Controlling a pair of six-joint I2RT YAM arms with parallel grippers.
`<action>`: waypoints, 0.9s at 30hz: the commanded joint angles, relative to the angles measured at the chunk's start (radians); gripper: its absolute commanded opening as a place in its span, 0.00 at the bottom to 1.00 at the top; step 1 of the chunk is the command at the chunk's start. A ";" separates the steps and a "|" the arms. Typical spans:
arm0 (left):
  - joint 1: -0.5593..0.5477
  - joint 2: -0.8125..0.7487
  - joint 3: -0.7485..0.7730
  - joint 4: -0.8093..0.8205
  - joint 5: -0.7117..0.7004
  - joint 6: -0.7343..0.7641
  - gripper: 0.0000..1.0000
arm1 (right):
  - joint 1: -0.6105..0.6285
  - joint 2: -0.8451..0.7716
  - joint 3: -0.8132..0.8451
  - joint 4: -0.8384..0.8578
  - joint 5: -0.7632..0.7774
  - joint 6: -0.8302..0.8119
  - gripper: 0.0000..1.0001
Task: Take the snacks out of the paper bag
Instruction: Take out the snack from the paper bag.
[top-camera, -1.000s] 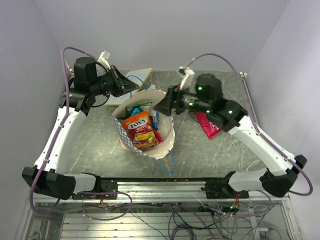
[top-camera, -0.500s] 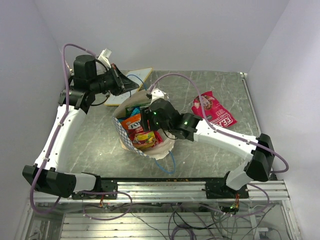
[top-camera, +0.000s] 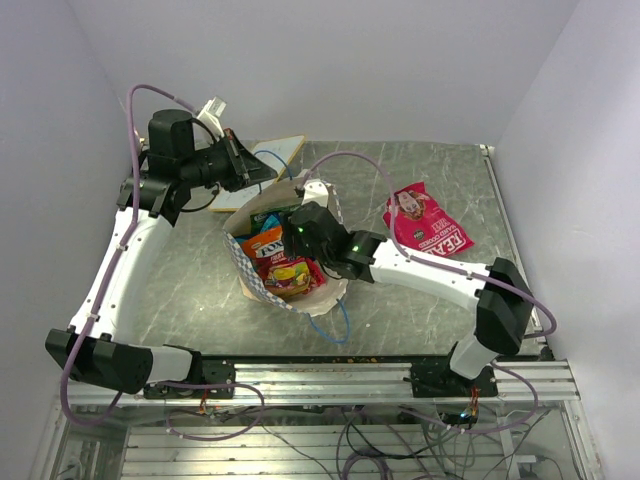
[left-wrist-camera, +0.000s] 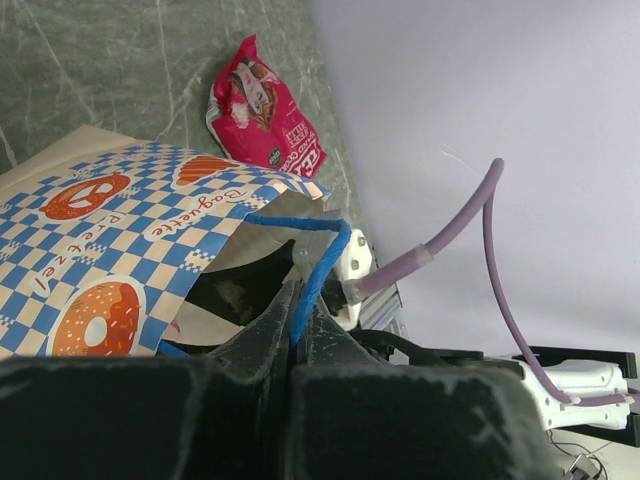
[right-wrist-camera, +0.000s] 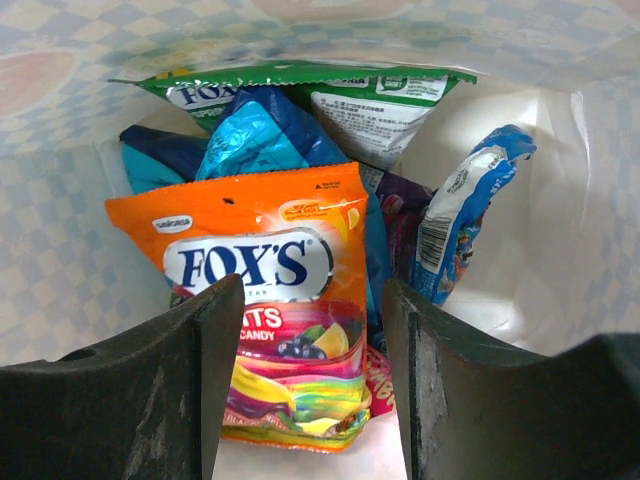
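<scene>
orange FOX'S packet (right-wrist-camera: 265, 300) upright inside paper bag (top-camera: 250, 282), green packet (right-wrist-camera: 330, 90) and blue packets (right-wrist-camera: 260, 140) behind | right pincer (right-wrist-camera: 308, 335) spread wide in the bag mouth, straddling the packet, contact unclear | left pincer (left-wrist-camera: 297, 330) pressed together on blue string handle (left-wrist-camera: 318, 262) | bag walls close beside both fingers | red REAL bag (top-camera: 427, 220) lies on table (top-camera: 190, 270), apart from the bag

Paper bag (left-wrist-camera: 120, 230) is matt paper; snacks (right-wrist-camera: 262, 280) inside gleam, glossy plastic film; red packet (top-camera: 428, 222) at its 2 o'clock likewise; table (top-camera: 190, 270) smooth, marbled.

Overhead, both wrists close: shared paper bag (top-camera: 250, 275)
</scene>
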 joint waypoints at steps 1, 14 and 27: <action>-0.011 -0.010 0.048 0.031 0.051 0.006 0.07 | -0.007 0.032 0.027 0.035 0.056 0.035 0.56; -0.023 -0.006 0.051 0.019 0.065 0.030 0.07 | -0.060 0.112 0.018 0.120 -0.006 0.084 0.55; -0.044 -0.019 0.028 0.021 0.061 0.025 0.07 | -0.061 0.111 -0.018 0.222 -0.088 0.064 0.34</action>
